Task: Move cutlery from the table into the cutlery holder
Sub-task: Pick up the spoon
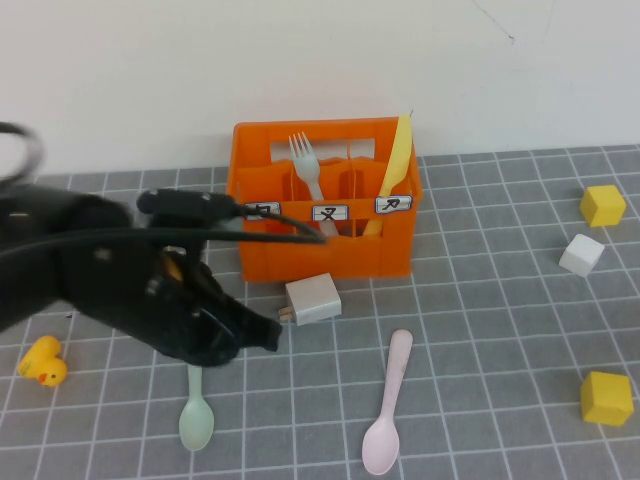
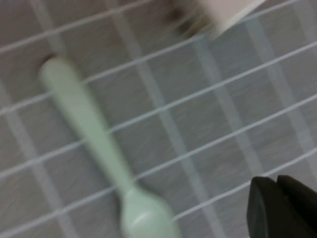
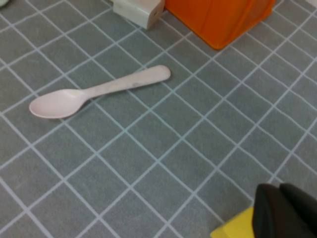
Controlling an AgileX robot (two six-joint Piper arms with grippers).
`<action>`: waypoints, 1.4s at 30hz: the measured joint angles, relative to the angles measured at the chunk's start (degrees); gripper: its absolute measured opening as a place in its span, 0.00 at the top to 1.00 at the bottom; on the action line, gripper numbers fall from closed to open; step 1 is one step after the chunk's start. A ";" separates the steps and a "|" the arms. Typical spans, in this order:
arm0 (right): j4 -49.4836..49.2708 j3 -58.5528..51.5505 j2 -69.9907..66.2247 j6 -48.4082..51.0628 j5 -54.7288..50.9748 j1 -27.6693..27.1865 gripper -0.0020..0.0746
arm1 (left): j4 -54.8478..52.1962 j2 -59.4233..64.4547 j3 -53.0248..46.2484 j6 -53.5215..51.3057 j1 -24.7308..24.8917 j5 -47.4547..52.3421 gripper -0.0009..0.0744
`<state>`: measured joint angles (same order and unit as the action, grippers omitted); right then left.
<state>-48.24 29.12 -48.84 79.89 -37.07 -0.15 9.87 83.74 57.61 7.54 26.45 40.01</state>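
Observation:
The pale mint green spoon (image 1: 195, 415) lies on the grey tiled table (image 1: 480, 330), bowl toward the front; its handle end is hidden under my left arm. It also shows in the left wrist view (image 2: 99, 148). The pale pink spoon (image 1: 385, 420) lies to its right, also seen in the right wrist view (image 3: 99, 91). The orange cutlery holder (image 1: 325, 245) stands at the back with a grey fork (image 1: 305, 160) and a yellow knife (image 1: 398, 155) in it. My left gripper (image 1: 266, 335) hovers shut and empty high above the table. My right gripper (image 3: 280, 210) is shut and empty, out of the high view.
A white block (image 1: 312, 298) lies in front of the crate. A yellow duck (image 1: 42, 362) sits at the far left. Yellow cubes (image 1: 603, 205) (image 1: 607, 397) and a white cube (image 1: 581, 254) sit on the right; one yellow cube (image 3: 233, 228) lies beside my right gripper.

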 joint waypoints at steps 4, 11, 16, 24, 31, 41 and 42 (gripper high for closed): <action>0.12 0.00 0.00 0.22 0.49 0.00 0.98 | -12.43 3.33 2.36 14.70 2.56 6.48 0.99; -0.32 -0.10 0.00 0.22 0.47 0.00 0.98 | -24.72 8.08 2.73 33.13 2.72 9.94 0.99; -0.32 -0.21 0.00 0.22 0.47 0.00 0.98 | -28.10 10.83 2.98 35.49 2.61 8.42 0.99; -0.32 -0.47 0.00 0.22 0.28 0.00 0.98 | -25.93 13.65 3.34 32.78 2.00 5.55 0.99; -1.36 -0.47 0.00 0.22 0.24 0.00 0.98 | -20.55 13.65 3.46 25.21 1.51 1.48 0.99; -1.61 -0.56 0.00 0.22 0.15 0.00 0.98 | -15.82 13.65 3.46 27.60 -3.17 0.70 0.65; -1.61 -0.56 0.00 0.22 0.15 0.00 0.98 | -15.66 13.65 3.46 27.60 -3.94 0.84 0.63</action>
<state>-49.85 28.56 -48.84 80.11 -36.92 -0.15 -5.78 97.39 61.07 35.14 22.51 40.85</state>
